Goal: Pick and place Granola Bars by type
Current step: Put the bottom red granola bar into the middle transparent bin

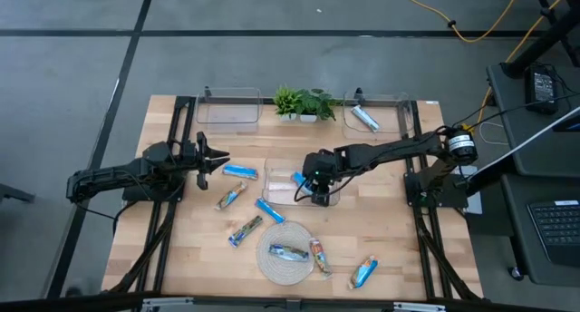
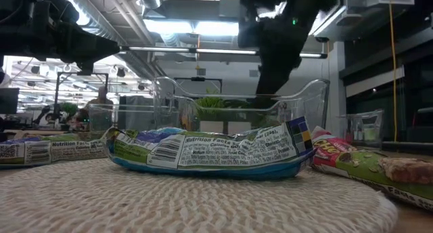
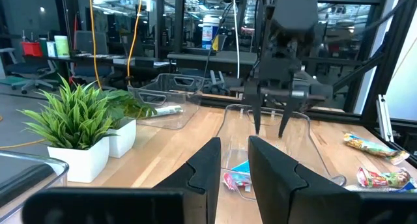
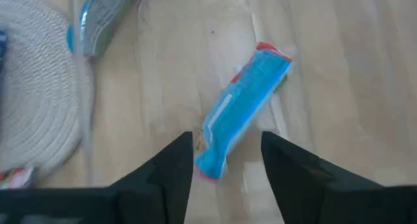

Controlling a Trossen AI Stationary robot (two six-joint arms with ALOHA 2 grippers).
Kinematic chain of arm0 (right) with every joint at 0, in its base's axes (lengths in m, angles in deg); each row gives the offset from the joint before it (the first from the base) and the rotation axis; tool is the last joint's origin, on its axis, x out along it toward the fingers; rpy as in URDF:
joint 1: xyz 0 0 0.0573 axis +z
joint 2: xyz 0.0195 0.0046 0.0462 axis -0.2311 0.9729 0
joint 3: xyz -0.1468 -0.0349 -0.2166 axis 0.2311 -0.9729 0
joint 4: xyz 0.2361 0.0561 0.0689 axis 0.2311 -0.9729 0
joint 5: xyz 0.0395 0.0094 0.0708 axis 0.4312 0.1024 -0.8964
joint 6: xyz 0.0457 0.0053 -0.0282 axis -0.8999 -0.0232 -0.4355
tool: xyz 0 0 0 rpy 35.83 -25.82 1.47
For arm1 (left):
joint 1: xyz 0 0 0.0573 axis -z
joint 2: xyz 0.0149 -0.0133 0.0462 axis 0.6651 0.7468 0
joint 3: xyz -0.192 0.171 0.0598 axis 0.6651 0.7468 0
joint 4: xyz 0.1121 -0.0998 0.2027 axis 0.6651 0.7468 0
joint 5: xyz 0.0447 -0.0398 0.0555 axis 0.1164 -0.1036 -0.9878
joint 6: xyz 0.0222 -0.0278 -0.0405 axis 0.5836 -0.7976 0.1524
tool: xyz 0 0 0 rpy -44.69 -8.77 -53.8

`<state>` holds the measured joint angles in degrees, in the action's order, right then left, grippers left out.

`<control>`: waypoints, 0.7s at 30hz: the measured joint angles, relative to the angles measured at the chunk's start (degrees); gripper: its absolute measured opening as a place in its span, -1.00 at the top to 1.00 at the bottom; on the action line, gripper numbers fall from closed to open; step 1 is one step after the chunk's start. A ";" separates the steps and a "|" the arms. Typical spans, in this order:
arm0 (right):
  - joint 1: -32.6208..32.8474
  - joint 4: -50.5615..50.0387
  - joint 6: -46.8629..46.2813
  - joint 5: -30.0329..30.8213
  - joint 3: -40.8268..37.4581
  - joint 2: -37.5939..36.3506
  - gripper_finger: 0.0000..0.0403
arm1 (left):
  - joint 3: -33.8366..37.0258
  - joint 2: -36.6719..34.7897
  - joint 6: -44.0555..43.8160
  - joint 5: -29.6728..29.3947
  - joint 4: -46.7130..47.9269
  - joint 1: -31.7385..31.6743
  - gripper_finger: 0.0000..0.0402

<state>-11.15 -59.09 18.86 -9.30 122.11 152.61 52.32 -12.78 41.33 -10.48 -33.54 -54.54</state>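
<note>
Fingers of my right gripper [image 4: 225, 162] stand spread apart, and the bright blue bar [image 4: 242, 108] lies loose just beyond and between their tips, tilted, on the floor of the clear middle bin [image 1: 276, 192]; whether a tip still touches it, I cannot tell. Just in front of that bin sits the woven mat [image 1: 283, 255] with two more bars [image 1: 288, 252] on it. Others lie scattered on the wooden table [image 1: 390, 230]. Farther off, my left gripper [image 1: 210, 159] hovers near the table's left side, its fingers narrowly parted and holding nothing.
</note>
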 joint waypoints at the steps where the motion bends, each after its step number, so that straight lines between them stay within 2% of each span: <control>1: 0.33 -2.27 -0.04 0.03 1.60 -0.18 0.08 | -0.01 0.00 0.00 0.00 0.01 0.01 0.64; 6: 4.18 -11.28 -1.68 0.72 11.83 -1.36 0.08 | -0.01 0.01 0.00 0.00 0.01 0.00 0.64; 11: 12.13 -18.85 -4.53 1.12 20.54 -1.69 0.08 | -0.02 -0.05 0.00 -0.01 -0.08 -0.01 0.64; 21: 33.48 -21.21 -17.56 7.00 22.51 -1.61 0.08 | -0.02 -0.05 0.00 -0.24 -0.01 0.00 0.64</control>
<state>22.33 -80.30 1.30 -2.29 144.62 151.00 52.29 -12.83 41.33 -10.72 -33.55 -54.54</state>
